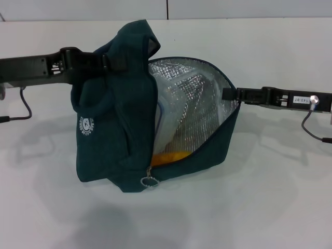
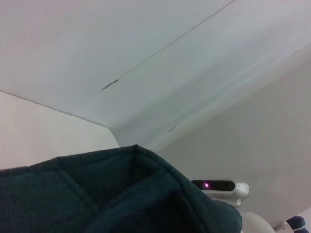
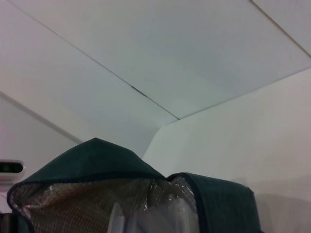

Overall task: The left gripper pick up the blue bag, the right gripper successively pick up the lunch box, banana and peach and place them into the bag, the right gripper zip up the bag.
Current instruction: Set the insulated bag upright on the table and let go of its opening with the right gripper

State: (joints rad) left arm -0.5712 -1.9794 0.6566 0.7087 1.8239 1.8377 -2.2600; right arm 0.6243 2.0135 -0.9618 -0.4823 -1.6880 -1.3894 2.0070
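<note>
Inside the blue bag (image 1: 119,129): lunch box (image 1: 163,129), banana (image 1: 168,157).

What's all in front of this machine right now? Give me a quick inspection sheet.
Surface: white table.
Job's things: blue bag unzipped, foil lining showing; lunch box inside; something yellow-orange, likely the banana, low in the opening; peach not seen.
Clutter: nothing seen.
Grippers: left tool at the bag's top; right tool at the opening's rim.
Cables: cable by the right arm, another by the left.
Surroundings: plain pale wall.
</note>
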